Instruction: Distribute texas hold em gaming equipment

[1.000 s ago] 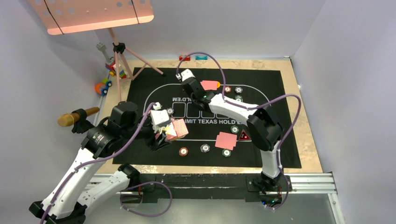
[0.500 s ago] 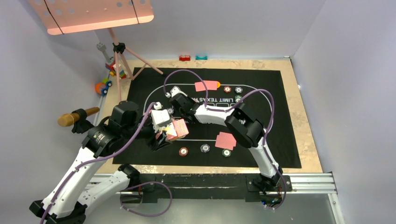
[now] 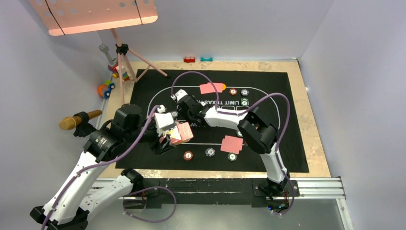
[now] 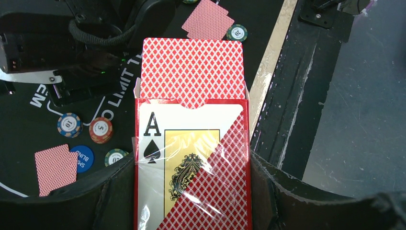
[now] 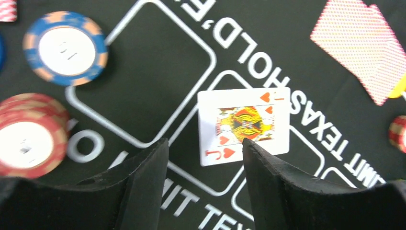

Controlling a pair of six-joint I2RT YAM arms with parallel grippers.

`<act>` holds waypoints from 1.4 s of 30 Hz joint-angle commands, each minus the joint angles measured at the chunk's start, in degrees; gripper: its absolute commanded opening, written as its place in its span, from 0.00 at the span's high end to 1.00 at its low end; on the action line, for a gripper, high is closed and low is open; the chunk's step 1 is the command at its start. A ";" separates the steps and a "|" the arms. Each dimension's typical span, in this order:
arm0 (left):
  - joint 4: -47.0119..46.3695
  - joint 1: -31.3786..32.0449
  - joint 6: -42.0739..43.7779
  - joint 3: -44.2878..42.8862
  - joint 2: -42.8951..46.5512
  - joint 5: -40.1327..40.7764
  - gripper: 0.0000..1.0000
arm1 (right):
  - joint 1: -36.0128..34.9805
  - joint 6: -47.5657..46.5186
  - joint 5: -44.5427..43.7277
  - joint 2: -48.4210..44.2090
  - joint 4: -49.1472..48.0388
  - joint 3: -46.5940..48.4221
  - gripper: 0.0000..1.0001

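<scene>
My left gripper [image 3: 171, 135] is shut on a red card box [image 4: 191, 165] with an ace of spades on its face, and red-backed cards [image 4: 191, 67] stick out of its top. My right gripper [image 5: 206, 148] hangs open over the black poker mat [image 3: 282, 120] left of centre. A jack of hearts [image 5: 244, 125] lies face up on a printed card outline just past its fingertips. A blue chip [image 5: 66, 48] and a red chip [image 5: 26, 136] sit to its left. More red-backed cards [image 3: 232, 143] and chips [image 3: 209, 152] lie on the mat.
A pink music stand [image 3: 95, 14] on a tripod stands at the far left, with colourful toys [image 3: 105, 88] by its foot. Small red [image 3: 189, 59] and teal [image 3: 206, 59] blocks lie beyond the mat. Purple cables loop over both arms.
My right gripper has come back from the mat's far edge towards the left centre and has opened. The left arm and its card box have not moved.
</scene>
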State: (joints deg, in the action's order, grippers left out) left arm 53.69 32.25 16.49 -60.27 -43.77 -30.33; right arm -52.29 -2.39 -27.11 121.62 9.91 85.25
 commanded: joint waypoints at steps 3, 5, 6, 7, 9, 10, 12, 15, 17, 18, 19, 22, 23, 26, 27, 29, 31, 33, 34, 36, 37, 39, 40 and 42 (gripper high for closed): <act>-2.17 -0.31 -0.48 -0.84 1.05 -1.20 1.00 | 4.06 9.03 16.29 -9.23 0.89 -1.99 0.39; -2.23 -0.27 -0.48 -0.81 1.09 -1.16 1.00 | 7.33 12.64 22.07 -12.67 1.21 -3.26 0.39; -2.19 -0.26 -0.49 -0.88 1.14 -1.14 1.00 | 9.93 14.95 25.31 -14.49 1.34 -4.16 0.38; -2.19 -0.32 -0.48 -0.85 1.10 -1.09 1.00 | 11.93 17.15 29.21 -16.64 1.55 -5.05 0.38; -2.27 -0.27 -0.49 -0.75 1.10 -1.18 1.00 | 15.54 22.45 37.25 -20.94 1.63 -7.24 0.35; -2.35 -0.26 -0.56 -0.68 1.06 -1.20 1.00 | 16.97 24.70 41.56 -23.21 1.75 -8.18 0.33; -2.54 -0.32 -0.56 -0.49 1.05 -1.22 1.00 | 19.03 28.80 50.42 -27.40 1.21 -10.19 0.29; -2.72 -0.31 -0.58 -0.29 0.98 -1.25 1.00 | 19.62 33.37 60.26 -33.83 -0.38 -13.41 0.20; -2.87 -0.27 -0.57 -0.29 0.97 -1.15 1.00 | 19.66 36.77 66.30 -37.66 -3.21 -15.80 0.16; -2.87 -0.27 -0.58 -0.26 0.97 -1.20 1.00 | 19.64 39.26 68.51 -39.68 -5.57 -17.56 0.15; -2.89 -0.31 -0.58 -0.27 0.89 -1.22 1.00 | 19.54 42.04 70.40 -41.56 -8.82 -20.16 0.14; -3.40 -0.28 -0.65 -0.05 0.71 -1.06 1.00 | 19.28 48.98 74.85 -46.87 -16.26 -24.36 0.12; -3.48 -0.26 -0.59 -0.05 0.54 -1.05 1.00 | 18.89 49.81 75.21 -47.99 -17.00 -24.94 0.11; -3.69 -0.31 -0.76 -0.39 0.29 -1.05 1.00 | 15.69 48.74 74.46 -49.00 -14.55 -23.98 0.09; -3.73 -0.28 -0.78 -0.62 0.17 -0.93 1.00 | 14.40 47.69 73.97 -48.65 -12.47 -23.07 0.08; -3.83 -0.26 -0.77 -1.00 -0.04 -0.88 1.00 | 12.15 47.02 73.32 -47.40 -10.16 -21.90 0.07; -3.88 -0.27 -0.87 -1.15 -0.22 -0.96 1.00 | 10.56 48.23 73.18 -46.49 -10.92 -22.32 0.07; -3.86 -0.40 -1.00 -1.25 -0.32 -0.96 1.00 | 9.32 49.71 73.57 -45.38 -12.81 -22.89 0.06; -3.84 -0.37 -0.99 -1.25 -0.39 -1.03 1.00 | 8.81 50.65 73.87 -44.75 -13.95 -23.17 0.06; -3.74 -0.43 -0.94 -1.55 -0.52 -0.97 1.00 | 7.90 52.48 74.46 -43.41 -16.39 -23.45 0.05; -3.69 -0.49 -0.92 -1.74 -0.53 -0.96 1.00 | 7.61 52.98 74.48 -42.80 -16.98 -23.42 0.05; -3.71 -0.52 -0.85 -2.02 -0.64 -0.92 1.00 | 7.06 54.02 74.56 -41.82 -18.41 -23.40 0.04; -3.73 -0.52 -0.90 -2.11 -0.68 -0.96 1.00 | 7.03 54.92 74.65 -41.68 -19.76 -23.70 0.04; -3.69 -0.55 -0.85 -2.07 -0.62 -0.97 1.00 | 7.03 57.05 74.75 -41.37 -22.15 -24.72 0.03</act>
State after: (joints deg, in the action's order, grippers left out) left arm 53.25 32.21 16.47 -60.16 -44.58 -30.28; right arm -44.91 49.98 46.09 80.73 -4.80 61.08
